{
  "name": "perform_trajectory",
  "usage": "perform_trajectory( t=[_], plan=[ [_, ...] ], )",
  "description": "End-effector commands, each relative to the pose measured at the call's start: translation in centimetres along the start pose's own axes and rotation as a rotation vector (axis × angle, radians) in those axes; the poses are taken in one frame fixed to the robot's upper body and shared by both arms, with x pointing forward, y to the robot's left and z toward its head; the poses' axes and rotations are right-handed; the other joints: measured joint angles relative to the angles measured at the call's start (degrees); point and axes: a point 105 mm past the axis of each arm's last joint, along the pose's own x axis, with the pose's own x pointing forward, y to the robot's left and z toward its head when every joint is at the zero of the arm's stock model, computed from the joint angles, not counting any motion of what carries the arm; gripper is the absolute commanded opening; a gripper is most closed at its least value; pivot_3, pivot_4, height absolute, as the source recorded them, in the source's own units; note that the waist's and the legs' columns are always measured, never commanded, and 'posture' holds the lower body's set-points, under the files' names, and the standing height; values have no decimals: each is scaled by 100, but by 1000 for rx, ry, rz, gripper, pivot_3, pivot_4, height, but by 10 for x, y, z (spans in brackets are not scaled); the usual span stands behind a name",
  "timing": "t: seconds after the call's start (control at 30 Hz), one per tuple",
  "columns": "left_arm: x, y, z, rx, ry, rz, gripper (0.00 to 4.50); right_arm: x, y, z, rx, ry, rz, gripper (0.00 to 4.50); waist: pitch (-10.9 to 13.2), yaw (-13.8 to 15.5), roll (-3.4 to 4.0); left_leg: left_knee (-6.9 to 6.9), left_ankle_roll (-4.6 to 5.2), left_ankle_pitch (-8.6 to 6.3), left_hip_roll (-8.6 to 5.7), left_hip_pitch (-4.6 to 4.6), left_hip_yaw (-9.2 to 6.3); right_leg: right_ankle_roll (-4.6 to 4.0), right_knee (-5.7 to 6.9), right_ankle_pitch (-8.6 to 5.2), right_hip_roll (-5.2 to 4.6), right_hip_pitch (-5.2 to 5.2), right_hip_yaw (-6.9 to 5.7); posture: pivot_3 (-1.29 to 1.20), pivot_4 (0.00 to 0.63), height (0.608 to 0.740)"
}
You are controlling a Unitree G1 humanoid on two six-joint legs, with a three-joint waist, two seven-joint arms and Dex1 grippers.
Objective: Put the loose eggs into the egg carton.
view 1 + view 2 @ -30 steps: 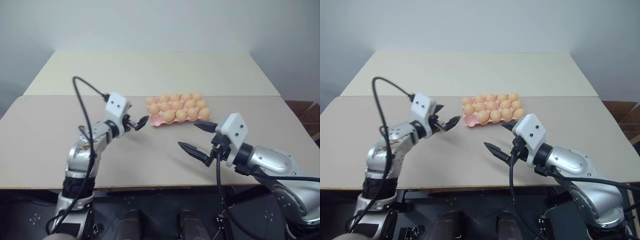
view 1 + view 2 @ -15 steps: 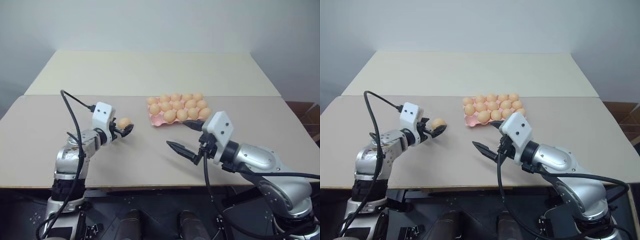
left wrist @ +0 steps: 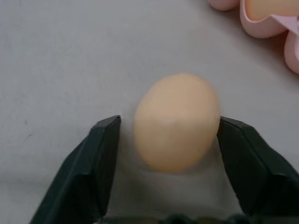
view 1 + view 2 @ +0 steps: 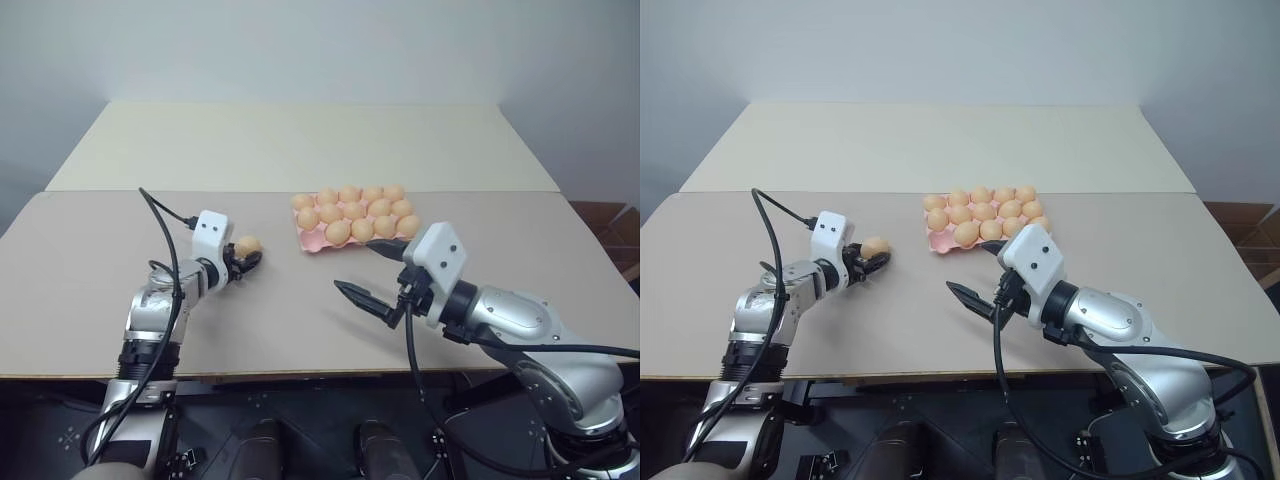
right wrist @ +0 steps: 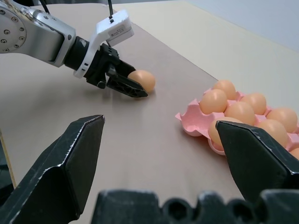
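One loose egg (image 3: 176, 122), tan and smooth, lies on the beige table left of the egg carton (image 4: 310, 240). My left gripper (image 4: 250, 256) is low over the table, its black fingers (image 3: 100, 163) drawn in on either side of that egg. The pink carton holds several eggs, and its corner cup (image 5: 189, 115) nearest the left gripper shows bare pink. In front of the carton's near edge, my right gripper (image 4: 354, 264) hovers above the table, open and with nothing in it.
A seam (image 4: 120, 191) runs across between the near table and a paler table (image 4: 300, 140) behind it. The near table's front edge (image 4: 300, 375) lies just below both arms. A black cable (image 4: 165, 225) loops over the left forearm.
My left gripper has come down and to the left, away from the carton, and its fingers have narrowed onto the egg. The right gripper stays open and in about the same place.
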Motion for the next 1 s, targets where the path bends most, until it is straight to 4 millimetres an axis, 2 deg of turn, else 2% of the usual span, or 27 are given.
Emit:
perform_trajectory(
  t=[0.03,0.13,0.27,0.33,0.47,0.57,0.77,1.0],
  plan=[
    [-1,2,17,33,-66,14,1898,-2,0,9,-38,-25,-10,4500,0,0,0,0,0,0,0,0,0,0,0,0,0,0,0,0,150,740],
    [-4,5,19,40,-81,38,1459,-2,1,8,-37,-22,-7,4500,0,1,0,0,0,0,0,0,0,0,0,0,0,0,0,0,150,740],
    [-12,3,25,88,-120,54,1408,-3,1,8,-38,-19,-6,4500,0,-3,0,0,0,0,0,0,0,0,0,0,0,0,1,0,150,740],
    [-17,-8,34,132,-156,25,1407,-4,0,7,-40,-17,-7,4500,0,-3,0,0,0,0,0,-1,0,0,0,0,0,-1,1,0,150,740],
    [-20,-45,47,187,-199,-94,1362,-10,-3,5,-42,-1,-9,4500,0,34,0,0,0,0,-2,-1,0,0,0,0,-5,2,-1,0,150,740],
    [-14,-65,52,212,-211,-156,1322,-15,-4,3,-40,15,-4,4500,0,46,0,0,0,0,-4,1,1,0,-1,0,-6,5,-1,0,150,740],
    [9,-88,58,285,-208,-229,1273,-18,-7,2,-38,24,-22,4500,0,26,0,0,0,0,-3,1,1,0,-1,0,-1,3,1,0,150,740],
    [29,-95,57,359,-181,-271,1273,-19,-5,1,-37,28,-27,4500,0,-2,-1,0,1,0,-3,-1,2,1,-4,0,-1,1,1,0,150,740]
  ],
)
